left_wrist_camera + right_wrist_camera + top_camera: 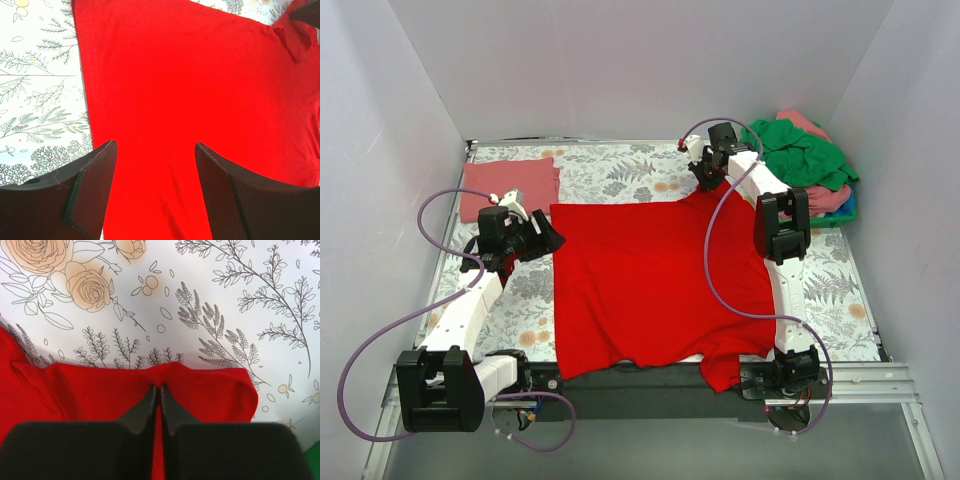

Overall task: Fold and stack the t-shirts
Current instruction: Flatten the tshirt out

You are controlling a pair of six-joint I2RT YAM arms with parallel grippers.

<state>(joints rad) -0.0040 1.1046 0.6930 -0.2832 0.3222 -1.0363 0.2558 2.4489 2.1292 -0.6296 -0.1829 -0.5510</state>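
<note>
Right wrist view shows the right gripper pinched shut on the red t-shirt edge for folding, while the left gripper hovers open.

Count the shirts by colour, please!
Bright red cloth t-shirt, spread flat: 1
Dusty salmon-pink folded t-shirt: 1
Crumpled green t-shirt: 1
Pink cloth beside the green: at least 1
Blue cloth under the pink: 1
Total: at least 5
</note>
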